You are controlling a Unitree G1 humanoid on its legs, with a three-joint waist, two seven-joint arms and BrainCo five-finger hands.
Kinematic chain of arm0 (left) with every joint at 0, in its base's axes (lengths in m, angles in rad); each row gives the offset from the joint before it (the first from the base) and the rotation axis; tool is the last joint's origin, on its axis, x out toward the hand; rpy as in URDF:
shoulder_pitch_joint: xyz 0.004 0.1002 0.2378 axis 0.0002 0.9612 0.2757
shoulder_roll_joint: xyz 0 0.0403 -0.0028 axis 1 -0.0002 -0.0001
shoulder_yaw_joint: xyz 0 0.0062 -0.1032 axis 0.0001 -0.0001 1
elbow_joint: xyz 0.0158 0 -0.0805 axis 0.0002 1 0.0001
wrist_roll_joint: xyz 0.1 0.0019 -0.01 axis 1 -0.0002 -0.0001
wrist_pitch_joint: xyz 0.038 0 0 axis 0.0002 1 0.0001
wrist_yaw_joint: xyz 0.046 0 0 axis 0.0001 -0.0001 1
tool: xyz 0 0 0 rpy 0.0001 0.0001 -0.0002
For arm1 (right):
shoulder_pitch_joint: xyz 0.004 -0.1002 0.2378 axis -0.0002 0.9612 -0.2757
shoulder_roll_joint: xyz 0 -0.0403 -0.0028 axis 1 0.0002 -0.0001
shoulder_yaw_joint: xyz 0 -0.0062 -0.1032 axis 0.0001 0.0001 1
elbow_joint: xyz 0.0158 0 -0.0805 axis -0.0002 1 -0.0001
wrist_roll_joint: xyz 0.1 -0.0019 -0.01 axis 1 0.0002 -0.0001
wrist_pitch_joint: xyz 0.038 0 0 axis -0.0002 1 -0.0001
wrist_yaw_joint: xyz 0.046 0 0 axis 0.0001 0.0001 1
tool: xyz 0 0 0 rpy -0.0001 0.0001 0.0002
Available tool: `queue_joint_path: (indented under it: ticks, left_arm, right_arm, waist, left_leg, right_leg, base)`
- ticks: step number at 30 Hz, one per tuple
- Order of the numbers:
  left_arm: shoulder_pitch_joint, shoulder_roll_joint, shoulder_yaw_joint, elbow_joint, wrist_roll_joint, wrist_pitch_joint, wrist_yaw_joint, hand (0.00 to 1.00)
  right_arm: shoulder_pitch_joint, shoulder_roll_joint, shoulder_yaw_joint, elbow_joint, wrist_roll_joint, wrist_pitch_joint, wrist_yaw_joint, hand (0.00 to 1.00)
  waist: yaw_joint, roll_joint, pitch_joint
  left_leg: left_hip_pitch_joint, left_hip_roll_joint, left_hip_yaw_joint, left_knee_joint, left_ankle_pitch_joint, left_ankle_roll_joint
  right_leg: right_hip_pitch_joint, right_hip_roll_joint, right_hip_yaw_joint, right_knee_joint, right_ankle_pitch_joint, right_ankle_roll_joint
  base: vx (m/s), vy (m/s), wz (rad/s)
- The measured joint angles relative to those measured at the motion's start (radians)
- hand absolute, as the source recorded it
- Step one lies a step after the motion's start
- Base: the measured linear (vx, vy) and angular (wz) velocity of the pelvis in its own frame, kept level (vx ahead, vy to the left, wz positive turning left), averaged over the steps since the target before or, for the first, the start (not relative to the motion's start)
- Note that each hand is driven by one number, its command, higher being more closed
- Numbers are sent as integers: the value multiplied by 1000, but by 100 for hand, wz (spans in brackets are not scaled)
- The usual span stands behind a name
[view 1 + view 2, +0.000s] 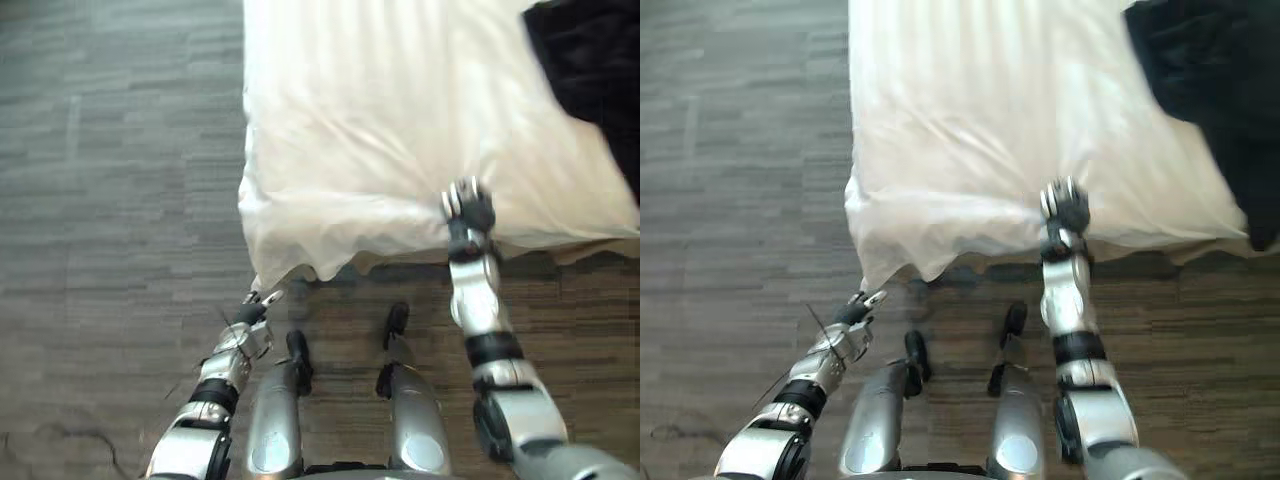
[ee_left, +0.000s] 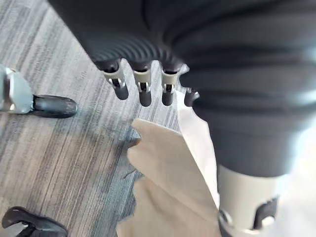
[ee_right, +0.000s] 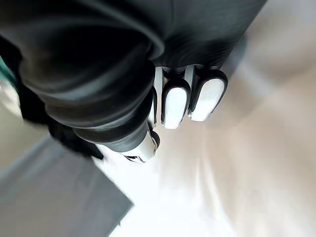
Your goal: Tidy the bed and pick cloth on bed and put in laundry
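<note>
Head views, looking down at the foot of a bed (image 1: 420, 240) that stands on a grey, streaked plank-pattern floor (image 1: 120, 200). The bed is covered by a white sheet (image 1: 400, 110), smooth with faint lengthwise stripes and soft creases; along the near edge the sheet overhangs in a ragged, scalloped hem, and its near-left corner hangs to a point. A dark cloth (image 1: 590, 60), matt, soft and crumpled, lies on the bed's far right, well apart from both hands. The right hand (image 1: 468, 212) rests on the sheet just inside the near edge; whether it grips the fabric cannot be told. The left hand (image 1: 252, 312) is low, over the floor just below the hanging corner. Open floor runs along the whole left side of the bed. The left wrist view adds what the head views lack: the fingers (image 2: 144, 91) stand spread in a row, nearly straight and empty, with the sheet's corner (image 2: 168, 177) hanging just past them. The right wrist view shows the sheet close beneath that hand.
</note>
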Motion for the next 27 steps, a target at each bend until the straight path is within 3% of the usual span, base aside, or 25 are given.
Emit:
queue_joint_path:
  ticks: [2, 3, 5, 6, 7, 9, 11, 13, 14, 15, 16, 17, 18, 19, 22, 23, 24, 25, 26, 27]
  left_arm:
    - [47, -10, 12, 0, 19, 13, -4, 0]
    - [74, -26, 32, 1, 26, 17, -4, 0]
    - [141, -35, 47, 0, 63, 15, -8, 0]
    - [173, -35, 49, 1, 83, 15, -13, 0]
    - [208, -36, 51, 2, 107, 14, -24, 0]
    - [264, -49, 45, 31, 174, 13, -37, 0]
    - [283, -68, 27, 69, 266, 11, -44, 0]
    - [292, -85, 15, 96, 469, 13, -23, 0]
    - [297, -85, 15, 98, 492, 13, -17, 0]
    - [326, -87, 16, 98, 561, 13, 9, 0]
    - [357, -89, 17, 99, 602, 13, 34, 0]
    - [372, -105, 36, 92, 597, 10, 44, 0]
    - [374, -106, 49, 79, 600, -3, 55, 0]
    - [382, -103, 72, 76, 603, -11, 58, 0]
    - [439, -100, 107, 80, 594, -19, 45, 0]
    - [476, -118, 105, 84, 593, -30, 26, 0]
    - [480, -113, 104, 89, 586, -45, 7, 0]
    - [484, -96, 100, 90, 584, -46, -12, 0]
    - [489, -76, 86, 98, 573, -47, -45, 0]
    - [490, -77, 58, 103, 565, -48, -53, 0]
  right_arm:
    - [115, 7, -18, 7, -16, 2, 30, 0]
    - [172, 22, -18, 12, -50, 2, 49, 0]
    - [211, 46, -14, 44, -127, 7, 97, 0]
    - [222, 58, -8, 67, -176, 7, 120, 0]
    - [236, 69, -8, 92, -246, 7, 144, 0]
    - [245, 70, 15, 139, -376, -6, 180, 0]
    - [248, 67, 24, 159, -441, -39, 195, 0]
    - [261, 64, 61, 156, -508, -57, 194, 0]
    - [261, 64, 63, 156, -517, -57, 193, 0]
    - [266, 61, 72, 149, -547, -60, 185, 0]
    - [276, 49, 105, 129, -595, -65, 158, 0]
    - [284, 44, 118, 118, -615, -72, 144, 0]
    - [283, 24, 146, 117, -658, -80, 116, 0]
    - [279, 13, 177, 112, -692, -82, 95, 0]
    - [288, -7, 260, 85, -739, -86, 80, 0]
    - [296, -15, 280, 68, -761, -92, 82, 0]
    - [306, -16, 276, 45, -768, -92, 85, 0]
    - [324, -7, 276, 33, -768, -94, 86, 0]
    - [357, 14, 275, 9, -761, -98, 85, 0]
    - [365, 16, 275, -3, -737, -100, 85, 0]
  waist:
    - [-37, -2, -2]
    - [-48, -2, -22]
    - [-45, 16, -82]
    - [-46, 19, -98]
    - [-40, 13, -119]
    - [-45, 31, -155]
    - [-48, 58, -182]
    - [-44, 71, -192]
    - [-44, 71, -192]
    - [-43, 75, -194]
    - [-36, 69, -199]
    - [-21, 74, -203]
    - [8, 84, -207]
    - [23, 86, -210]
    - [34, 85, -223]
    - [39, 127, -256]
    - [32, 105, -258]
    - [27, 79, -270]
    - [29, 53, -297]
    - [10, 74, -305]
  left_leg:
    - [84, 9, 42, -32, -4, -6]
    - [133, 29, 85, -59, -7, -11]
    - [210, 74, 163, -125, 0, -24]
    - [257, 88, 192, -134, -4, -43]
    - [302, 87, 215, -134, -13, -60]
    - [377, 93, 250, -149, -12, -69]
    - [405, 92, 273, -149, -12, -69]
    - [408, 115, 271, -31, -12, -69]
    - [403, 124, 265, -1, -12, -69]
    - [364, 164, 216, 152, -4, -68]
    - [301, 170, 93, 299, 7, -50]
    - [275, 148, 22, 332, -6, -50]
    - [253, 88, -99, 356, -46, -22]
    - [248, 56, -152, 375, -66, 17]
    - [261, 19, -196, 382, -65, 82]
    - [263, 24, -216, 347, -62, 113]
    - [286, 4, -220, 309, -76, 115]
    - [307, -25, -218, 272, -84, 118]
    - [341, -58, -205, 201, -117, 105]
    - [368, -49, -191, 142, -158, 83]
  right_leg:
    - [41, 16, 28, 1, -8, -9]
    - [68, 28, 9, 5, -42, -26]
    - [62, 41, -123, 85, -132, -76]
    - [56, 35, -157, 216, -162, -98]
    - [52, 36, -164, 282, -210, -67]
    - [45, 41, -151, 384, -268, -74]
    - [50, 50, -138, 391, -289, -67]
    - [74, 58, -101, 382, -320, -64]
    - [81, 61, -93, 377, -320, -64]
    - [104, 79, -61, 361, -319, -64]
    - [113, 94, 1, 352, -316, -61]
    - [114, 102, 38, 342, -312, -56]
    - [113, 127, 127, 331, -304, -48]
    - [115, 164, 216, 331, -302, -46]
    - [113, 240, 358, 309, -300, -50]
    - [105, 262, 337, 276, -301, -79]
    - [39, 240, 298, 419, -321, -99]
    - [38, 220, 298, 411, -317, -106]
    - [37, 197, 310, 355, -248, -57]
    - [32, 211, 294, 321, -222, -83]
  base:
    - [148, 15, -68]
    - [140, 2, -82]
    - [159, 0, -105]
    - [267, 24, -120]
    - [268, 20, -87]
    - [254, -24, -76]
    - [142, -22, -52]
    - [86, -2, -38]
    - [60, -37, -57]
    - [43, -39, -86]
    - [33, -8, -111]
    - [27, 113, -166]
    - [-2, 194, -203]
    - [-13, 205, -215]
    - [-65, 181, -222]
    - [-16, 254, -202]
    - [38, 257, -167]
    - [50, 201, -132]
    - [27, 181, -100]
    - [-16, 172, -94]
